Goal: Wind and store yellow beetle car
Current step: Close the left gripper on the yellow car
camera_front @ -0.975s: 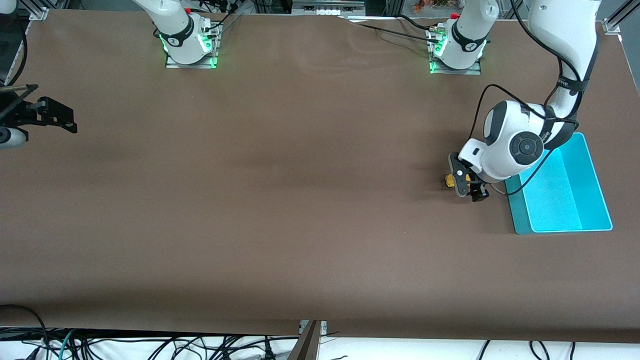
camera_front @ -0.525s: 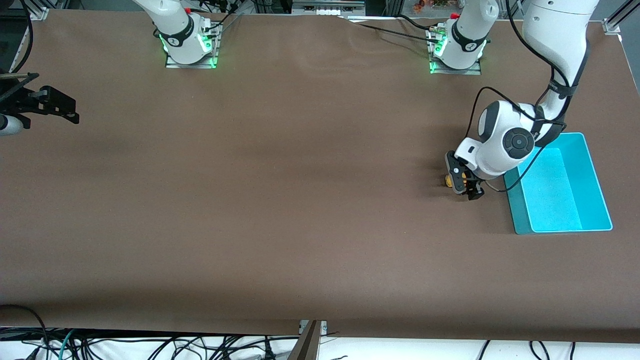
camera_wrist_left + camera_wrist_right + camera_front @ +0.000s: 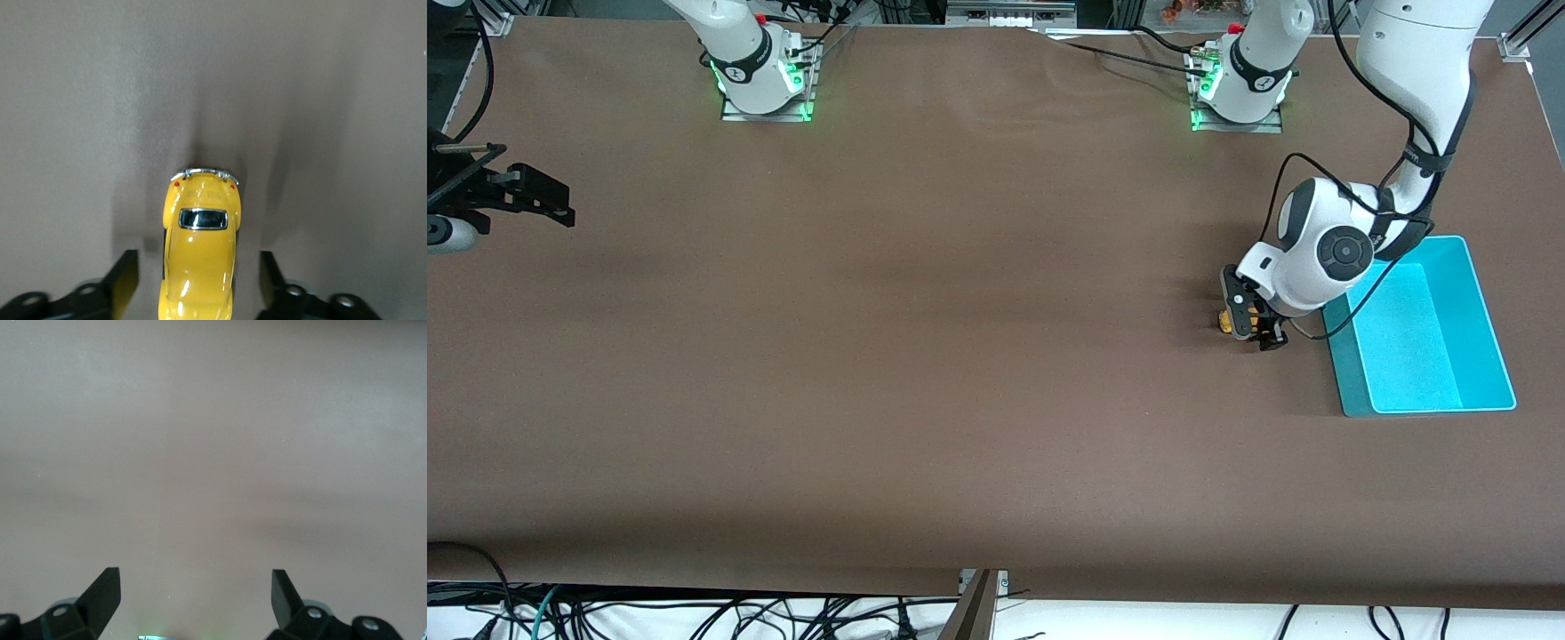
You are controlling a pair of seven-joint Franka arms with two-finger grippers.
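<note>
Left wrist view: left gripper (image 3: pixel 199 283) is straddling yellow beetle car (image 3: pixel 199 257), jaws wide, not touching. Likely light, rigid, glossy-slippery; gripping flat flanks advisable. Right gripper (image 3: pixel 193 597) waiting, wide.

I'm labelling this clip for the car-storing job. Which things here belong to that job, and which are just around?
Part of the job:
- yellow beetle car, on the table beside the bin
- left end effector, fingers either side of the car, not touching
- turquoise bin, probably where it gets stored

Just around:
- right end effector, open, waiting at the right arm's end
- brown table
</note>
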